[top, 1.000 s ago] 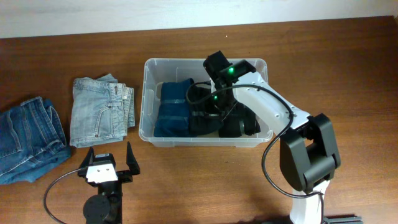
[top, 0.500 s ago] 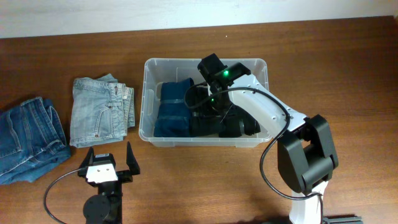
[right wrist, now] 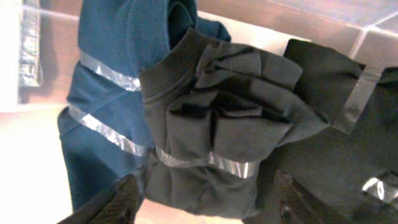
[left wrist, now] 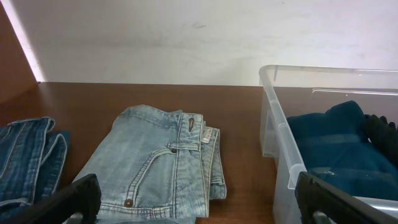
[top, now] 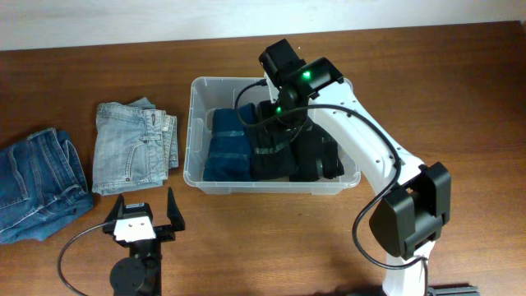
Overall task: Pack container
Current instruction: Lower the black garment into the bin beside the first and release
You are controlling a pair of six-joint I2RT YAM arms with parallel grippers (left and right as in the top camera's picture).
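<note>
The clear container (top: 191, 131) stands mid-table and also shows at the right of the left wrist view (left wrist: 273, 118). It holds a folded blue garment (top: 228, 146) on the left and black garments (top: 316, 156) on the right. My right gripper (top: 279, 107) hangs open over the bin's back half. In the right wrist view its fingers (right wrist: 208, 208) straddle, from above, a rolled black garment (right wrist: 217, 118) with silver bands beside the blue one (right wrist: 106, 81). My left gripper (top: 148, 212) is open and empty near the front edge, its fingers (left wrist: 199, 211) facing the jeans.
Folded light blue jeans (top: 131, 148) lie left of the container, seen close in the left wrist view (left wrist: 155, 162). Darker blue jeans (top: 37, 185) lie at the far left (left wrist: 25, 162). The right arm reaches over the container's right side.
My right gripper has lifted and moved toward the back of the container. The black garment stays in the bin. The left arm has not moved.
</note>
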